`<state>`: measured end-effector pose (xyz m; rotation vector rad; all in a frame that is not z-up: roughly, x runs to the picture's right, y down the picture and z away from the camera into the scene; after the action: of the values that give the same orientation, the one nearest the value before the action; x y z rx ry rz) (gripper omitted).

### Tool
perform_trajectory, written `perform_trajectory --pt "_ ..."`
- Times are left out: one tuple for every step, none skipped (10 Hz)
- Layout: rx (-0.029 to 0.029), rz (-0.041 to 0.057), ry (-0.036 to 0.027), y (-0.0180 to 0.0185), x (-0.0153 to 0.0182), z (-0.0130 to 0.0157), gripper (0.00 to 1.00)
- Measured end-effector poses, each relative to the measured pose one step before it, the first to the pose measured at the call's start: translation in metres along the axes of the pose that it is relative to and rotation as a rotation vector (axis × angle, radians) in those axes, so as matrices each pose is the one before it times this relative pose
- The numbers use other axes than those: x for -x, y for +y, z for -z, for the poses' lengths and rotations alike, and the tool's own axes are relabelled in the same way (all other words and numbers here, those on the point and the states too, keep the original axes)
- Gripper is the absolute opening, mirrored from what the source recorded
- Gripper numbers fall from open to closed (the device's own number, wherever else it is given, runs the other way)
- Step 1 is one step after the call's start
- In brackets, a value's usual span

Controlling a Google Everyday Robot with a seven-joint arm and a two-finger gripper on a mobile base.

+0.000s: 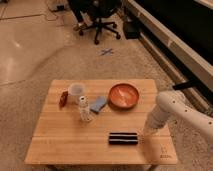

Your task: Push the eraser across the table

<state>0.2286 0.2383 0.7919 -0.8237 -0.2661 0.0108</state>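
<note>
I see the black rectangular eraser [123, 138] with white lengthwise stripes lying flat on the square light wooden plank desk [65, 142], in the lower centre-right of the frame, close to the desk's near edge. Its long axis runs left to right in the picture, roughly parallel to that edge.

The hand [149, 131] sits at the end of the 1 white arm [172, 107], which reaches in from the right of the frame. It is low over the desk, just beside the eraser's right end and a touch higher in the picture. I cannot tell whether it touches the block, nor whether the hand is apart or together.

So the eraser lies to the left of the hand, end-on. I judge that a push leftward would drive it along its own length, across the bare planks towards the lower left. Being slightly off the axis, the hand could turn the block rather than slide it.

The round orange bowl [123, 95], the small light-blue flat block [98, 104], the clear bottle [84, 110] and the white cup [75, 91] stand higher in the frame, well apart from that line.
</note>
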Motion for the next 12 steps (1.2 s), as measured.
perform_trajectory --pt "0.00469 0.00137 0.00337 0.00388 -0.00151 -0.00202 0.0" --pt "0.00142 0.00028 0.00137 0.00199 -0.0007 -0.00107 0.0" --pt "0.00018 0.00102 0.00003 0.00133 -0.00001 -0.00172 0.0" --pt "-0.00209 0.00142 -0.00272 -0.00023 0.001 -0.00129 0.0" --pt "-0.00115 0.00146 -0.00031 -0.00083 0.00078 -0.00006 0.0" --pt "0.00014 0.00117 0.00015 -0.00039 0.00057 -0.00002 0.0" --pt "0.00011 -0.00033 -0.00006 0.0002 -0.00018 -0.00001 0.0" --pt "-0.00027 -0.00089 -0.00009 0.00024 -0.00041 0.00009 0.0" --pt "0.0016 -0.00017 -0.00065 0.00037 -0.00001 -0.00098 0.0" --pt "0.00063 0.0014 0.00235 -0.00005 0.00006 -0.00053 0.0" --pt "0.00597 0.00526 0.00598 0.00239 0.00018 -0.00397 0.0" --pt "0.00121 0.00467 0.00184 0.00134 0.00169 -0.00372 0.0"
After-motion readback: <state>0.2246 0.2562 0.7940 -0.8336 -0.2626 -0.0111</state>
